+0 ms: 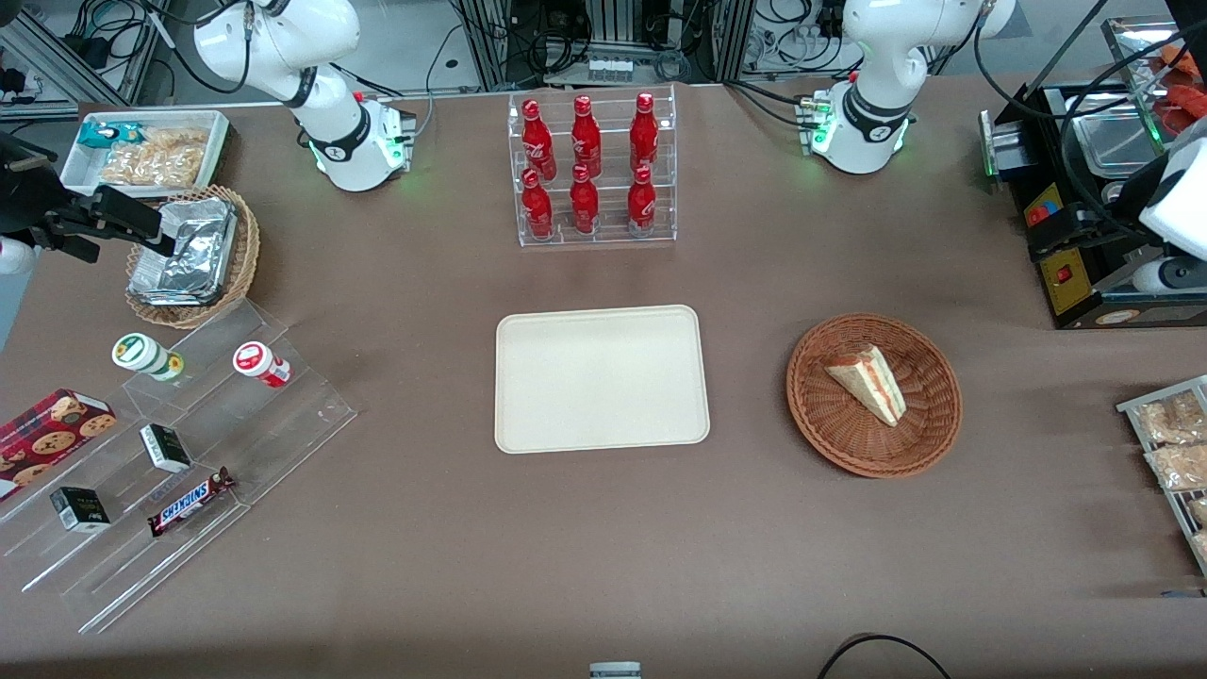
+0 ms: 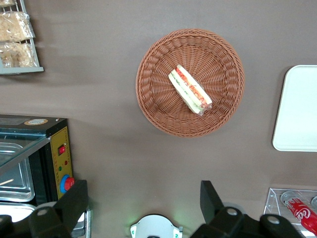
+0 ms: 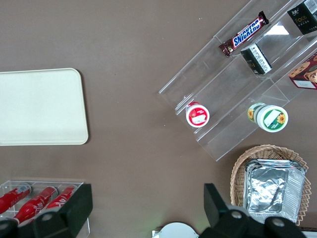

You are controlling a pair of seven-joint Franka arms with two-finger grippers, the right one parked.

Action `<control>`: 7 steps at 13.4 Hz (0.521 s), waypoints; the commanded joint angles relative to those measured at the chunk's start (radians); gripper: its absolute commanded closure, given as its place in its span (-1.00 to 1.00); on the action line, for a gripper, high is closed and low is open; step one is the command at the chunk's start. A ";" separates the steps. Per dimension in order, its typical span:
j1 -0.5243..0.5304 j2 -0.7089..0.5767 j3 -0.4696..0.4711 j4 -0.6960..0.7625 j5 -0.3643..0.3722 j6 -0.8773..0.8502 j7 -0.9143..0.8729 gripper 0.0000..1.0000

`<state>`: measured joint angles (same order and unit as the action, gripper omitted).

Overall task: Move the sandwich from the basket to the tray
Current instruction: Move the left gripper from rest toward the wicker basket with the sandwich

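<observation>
— What lay on the brown tabletop (image 1: 603, 547)?

— Seen from the front: a cream tray (image 1: 602, 378) at the centre, nothing on it, and beside it, toward the working arm's end, the reddish-brown wicker basket (image 1: 874, 394). The sandwich (image 1: 868, 382) rested inside the basket, its red and green filling showing along the cut edge. A clear rack of red bottles (image 1: 591, 168) stood farther from the front camera than the tray.

— And the gripper (image 2: 143, 208)?

— It hung high above the tabletop, apart from the basket, its jaws spread wide and holding nothing.
</observation>
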<state>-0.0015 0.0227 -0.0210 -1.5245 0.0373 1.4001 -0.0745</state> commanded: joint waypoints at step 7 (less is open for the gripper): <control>-0.012 0.020 0.003 -0.195 -0.007 0.097 0.002 -1.00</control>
<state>-0.0043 0.0511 -0.0222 -1.6449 0.0368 1.4451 -0.0737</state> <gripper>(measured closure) 0.000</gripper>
